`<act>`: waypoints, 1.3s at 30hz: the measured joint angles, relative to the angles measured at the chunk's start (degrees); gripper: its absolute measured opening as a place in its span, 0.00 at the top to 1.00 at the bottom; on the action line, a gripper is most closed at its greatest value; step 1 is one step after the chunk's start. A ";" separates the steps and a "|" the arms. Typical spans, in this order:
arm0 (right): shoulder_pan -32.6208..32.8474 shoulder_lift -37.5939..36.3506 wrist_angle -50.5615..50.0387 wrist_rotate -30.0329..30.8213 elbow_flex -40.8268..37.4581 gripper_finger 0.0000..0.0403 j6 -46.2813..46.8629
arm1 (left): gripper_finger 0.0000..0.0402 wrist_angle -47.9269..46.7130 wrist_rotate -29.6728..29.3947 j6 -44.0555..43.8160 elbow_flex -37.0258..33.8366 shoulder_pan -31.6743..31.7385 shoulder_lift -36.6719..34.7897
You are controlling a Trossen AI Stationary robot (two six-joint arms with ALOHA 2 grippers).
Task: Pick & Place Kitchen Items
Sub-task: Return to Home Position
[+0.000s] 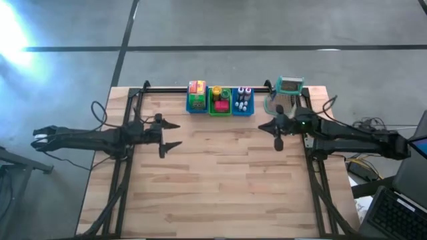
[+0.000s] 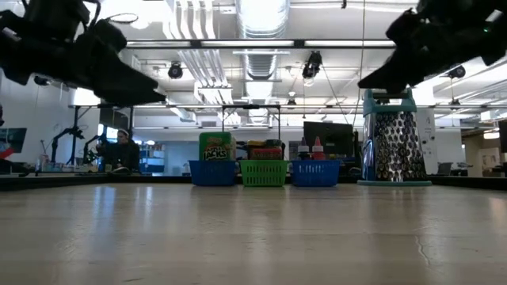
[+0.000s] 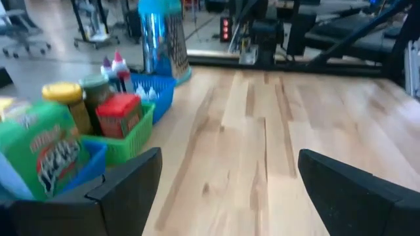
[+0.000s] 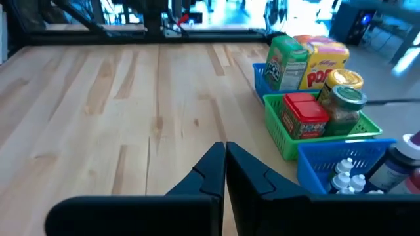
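- The table (image 1: 220, 200) shows no loose goods on its boards, so nothing seems left to be picked.
- The left gripper (image 1: 175, 135) is held above the table's left half, roughly midway between the far and near edges. Its fingers are spread wide apart, with nothing between them.
- The right gripper (image 4: 224, 154) is held above the right half, toward the far right corner. Its fingers are pressed together and carry nothing.
- A grater (image 2: 390, 142) stands upright at the far right corner, just behind the right arm — it is no part of the task.
- Three bins are lined up side by side at the middle of the far edge: the left blue bin (image 2: 212, 172), the green bin (image 2: 264, 173) and the right blue bin (image 2: 315, 172).
- The kitchen items are all found inside these bins:
  - a green box (image 2: 215, 146) and a yellow box (image 4: 325, 56) in the left blue bin
  - a red can (image 4: 304, 115) and two jars (image 4: 341, 92) in the green bin
  - small bottles (image 2: 318, 149) in the right blue bin
- The sorting is judged finished, and the return to the rest pose is the step in hand. No grasp is called for next. Each arm need only be drawn back toward its own edge, kept high, with the right arm kept off the grater.
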 joint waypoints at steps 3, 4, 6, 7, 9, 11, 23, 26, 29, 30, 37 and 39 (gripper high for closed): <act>-0.02 -3.99 0.34 0.02 -2.93 0.98 -0.19 | 0.10 -0.07 -0.10 -0.33 -1.96 -0.02 -0.02; -0.02 -5.12 0.38 0.02 -3.90 0.98 0.02 | 0.10 -0.05 -0.10 -0.46 -2.63 -0.02 -0.06; -0.02 -7.23 0.54 -0.02 -5.80 0.98 1.03 | 0.10 0.22 -0.12 -0.53 -3.98 -0.02 -0.08; -0.02 -8.15 0.52 -0.02 -6.78 0.98 1.38 | 0.10 0.20 -0.12 -0.65 -4.57 -0.02 -0.16; -0.02 -9.90 0.48 -0.02 -8.67 0.98 1.60 | 0.10 0.29 -0.12 -0.66 -5.65 -0.02 -0.74; -0.02 -11.63 0.65 -0.01 -10.41 0.98 1.54 | 0.10 1.62 -0.08 -0.64 -7.04 -0.02 -1.88; -0.07 -22.72 2.68 -0.02 -17.37 0.98 0.46 | 0.10 -1.85 -0.04 1.04 -9.84 -0.02 -13.45; -0.07 -25.58 2.64 -0.10 -19.12 0.98 0.87 | 0.10 -4.18 -0.01 1.88 -9.86 -0.02 -16.54; -0.09 -28.20 2.35 -0.94 -20.06 0.98 1.58 | 0.10 -6.66 0.20 1.91 -9.86 -0.02 -19.53; -0.09 -28.95 2.33 -1.66 -20.13 0.98 1.58 | 0.10 -7.52 0.50 1.88 -9.86 -0.02 -20.48; -0.44 -31.64 2.02 -5.13 -20.13 0.98 1.80 | 0.10 -14.02 1.27 0.92 -9.90 -0.02 -26.86; -0.44 -31.43 2.01 -5.21 -20.13 0.98 1.99 | 0.10 -14.78 1.56 0.65 -9.89 -0.02 -28.59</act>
